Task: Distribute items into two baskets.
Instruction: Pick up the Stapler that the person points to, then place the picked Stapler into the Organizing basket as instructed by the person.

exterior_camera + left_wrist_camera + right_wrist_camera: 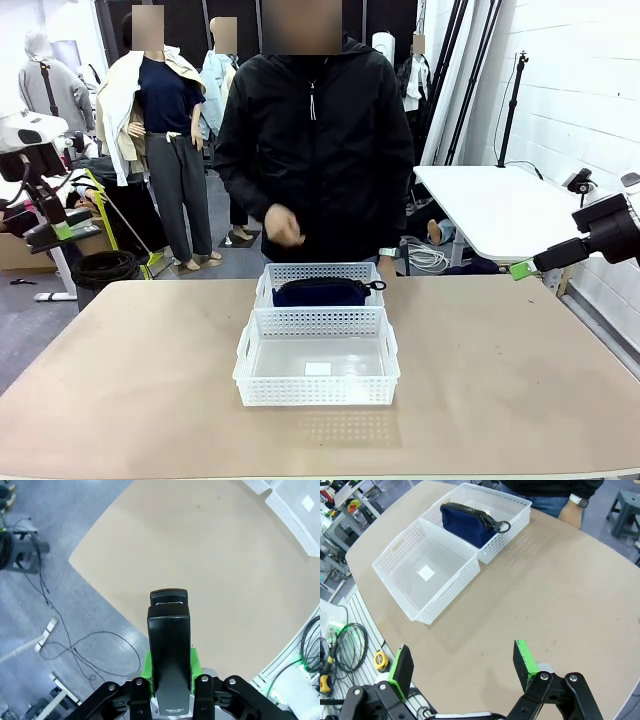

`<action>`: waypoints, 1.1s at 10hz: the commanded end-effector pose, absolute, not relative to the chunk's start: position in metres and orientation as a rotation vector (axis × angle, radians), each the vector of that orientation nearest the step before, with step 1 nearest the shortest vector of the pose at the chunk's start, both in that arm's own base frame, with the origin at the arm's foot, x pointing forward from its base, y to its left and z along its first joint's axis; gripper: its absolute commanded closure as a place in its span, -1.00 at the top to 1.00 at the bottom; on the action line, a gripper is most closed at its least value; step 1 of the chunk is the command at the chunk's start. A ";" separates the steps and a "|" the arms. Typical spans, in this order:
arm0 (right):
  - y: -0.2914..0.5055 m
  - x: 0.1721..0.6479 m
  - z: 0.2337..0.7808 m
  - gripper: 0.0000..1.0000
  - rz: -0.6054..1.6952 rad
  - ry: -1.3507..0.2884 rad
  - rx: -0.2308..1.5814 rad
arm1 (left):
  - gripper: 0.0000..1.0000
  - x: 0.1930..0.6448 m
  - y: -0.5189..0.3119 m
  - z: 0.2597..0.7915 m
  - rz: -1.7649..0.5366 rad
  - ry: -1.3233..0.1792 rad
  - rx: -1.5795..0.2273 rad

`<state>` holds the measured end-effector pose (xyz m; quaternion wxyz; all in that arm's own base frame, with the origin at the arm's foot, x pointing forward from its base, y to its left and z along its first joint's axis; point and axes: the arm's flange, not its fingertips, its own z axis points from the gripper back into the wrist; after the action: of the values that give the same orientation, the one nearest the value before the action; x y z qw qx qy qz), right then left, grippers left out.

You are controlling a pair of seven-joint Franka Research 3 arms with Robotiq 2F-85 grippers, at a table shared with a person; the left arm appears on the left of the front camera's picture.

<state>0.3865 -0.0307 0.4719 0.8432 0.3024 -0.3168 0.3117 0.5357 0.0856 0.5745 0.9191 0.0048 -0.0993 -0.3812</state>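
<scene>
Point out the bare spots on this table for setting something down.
Bare tabletop lies left and right of the two baskets, and in front of the near basket. The far basket is filled by the navy pouch; the near one is empty.

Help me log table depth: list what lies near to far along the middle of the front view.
Larger basket → smaller basket holding the navy pouch → the person's hand.
</scene>
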 end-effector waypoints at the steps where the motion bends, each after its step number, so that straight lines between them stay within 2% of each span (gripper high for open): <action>1: -0.029 0.387 0.472 1.00 0.646 -0.663 0.652 | -1.00 0.526 0.077 0.570 -0.747 -0.150 0.037; 2: -0.029 0.387 0.472 1.00 0.646 -0.663 0.652 | -1.00 0.524 0.077 0.567 -0.759 -0.103 0.015; 3: -0.029 0.387 0.472 1.00 0.646 -0.663 0.652 | -1.00 0.532 0.084 0.575 -0.765 -0.187 0.018; 11: -0.029 0.387 0.472 1.00 0.646 -0.663 0.652 | -1.00 0.532 0.084 0.575 -0.765 -0.187 0.018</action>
<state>0.3865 -0.0307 0.4719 0.8432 0.3024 -0.3168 0.3117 0.5304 0.0825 0.5726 0.9248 0.0101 -0.0821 -0.3715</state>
